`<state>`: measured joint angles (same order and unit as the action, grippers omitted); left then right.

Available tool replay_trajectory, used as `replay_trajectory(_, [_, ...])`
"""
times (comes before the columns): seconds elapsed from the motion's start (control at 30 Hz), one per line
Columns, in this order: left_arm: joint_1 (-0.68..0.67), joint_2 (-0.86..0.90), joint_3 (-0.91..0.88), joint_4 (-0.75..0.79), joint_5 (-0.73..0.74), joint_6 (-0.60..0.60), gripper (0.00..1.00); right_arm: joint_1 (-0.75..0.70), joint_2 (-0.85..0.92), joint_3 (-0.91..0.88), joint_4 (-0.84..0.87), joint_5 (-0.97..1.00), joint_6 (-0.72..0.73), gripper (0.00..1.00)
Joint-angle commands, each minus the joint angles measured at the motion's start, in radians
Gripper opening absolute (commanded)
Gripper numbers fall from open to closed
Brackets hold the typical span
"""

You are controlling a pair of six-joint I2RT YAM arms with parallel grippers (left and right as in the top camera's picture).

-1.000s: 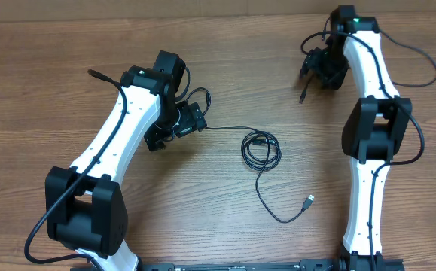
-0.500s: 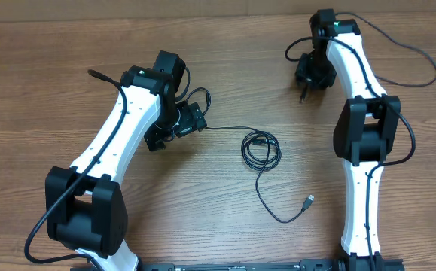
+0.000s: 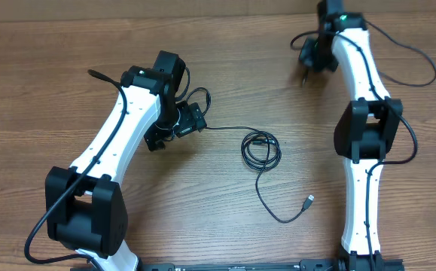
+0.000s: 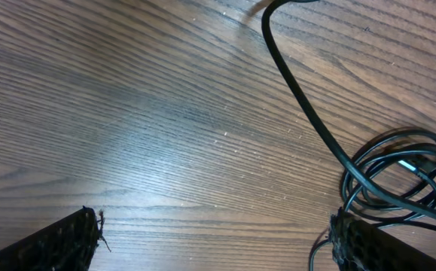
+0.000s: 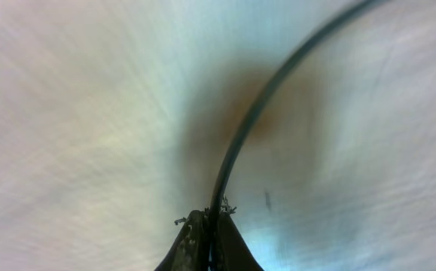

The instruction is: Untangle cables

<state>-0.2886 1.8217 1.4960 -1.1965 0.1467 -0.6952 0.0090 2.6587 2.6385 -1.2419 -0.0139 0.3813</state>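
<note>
Currently the right gripper (image 5: 208,226) clamps one cable (image 5: 251,128); the left gripper (image 4: 216,242) stands wide, empty. A jerk could pull it free.

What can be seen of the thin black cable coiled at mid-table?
The thin black rubbery-looking cable lies flat on the brown wooden table, wound into a few loose loops. One tail runs left toward the left arm's open pincer; the other curves down and right, ending in a small silver-tipped plug.
</note>
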Motion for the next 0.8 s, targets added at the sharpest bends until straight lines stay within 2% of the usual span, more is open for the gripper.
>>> replay_trajectory(0.0, [-0.005,-0.01,-0.002,0.0,0.007,0.023,1.0,-0.082,-0.032,0.254,0.034,-0.03,0.023,0.04])
replay_trajectory(0.1, [-0.005,-0.01,-0.002,0.0,0.007,0.023,1.0,-0.135,-0.032,0.415,0.064,-0.078,0.023,0.04])
replay_trajectory(0.13, [-0.005,-0.01,-0.002,0.0,0.007,0.023,1.0,-0.146,-0.032,0.436,0.063,-0.077,0.028,0.2])
replay_trajectory(0.17, [-0.005,-0.01,-0.002,0.0,0.007,0.023,1.0,-0.157,-0.032,0.447,0.06,-0.078,0.03,0.4])
replay_trajectory(0.2, [-0.006,-0.01,-0.002,0.0,0.007,0.023,0.99,-0.168,-0.032,0.449,0.049,-0.081,0.03,0.69])
replay_trajectory(0.23, [-0.006,-0.01,-0.002,0.0,0.007,0.023,1.0,-0.177,-0.032,0.448,0.029,-0.083,0.03,0.86])
replay_trajectory(0.27, [-0.006,-0.01,-0.002,0.0,0.007,0.023,1.0,-0.188,-0.032,0.435,0.003,-0.084,0.03,0.94])
replay_trajectory(0.37, [-0.006,-0.01,-0.002,0.0,0.007,0.023,1.0,-0.208,-0.032,0.369,-0.042,-0.08,0.029,1.0])
replay_trajectory(0.57, [-0.006,-0.01,-0.002,0.0,0.007,0.023,0.99,-0.243,-0.032,0.191,-0.066,-0.059,0.037,1.0])
replay_trajectory(0.77, [-0.006,-0.01,-0.002,0.0,0.007,0.023,1.0,-0.313,-0.032,0.064,-0.1,0.058,0.173,1.0])
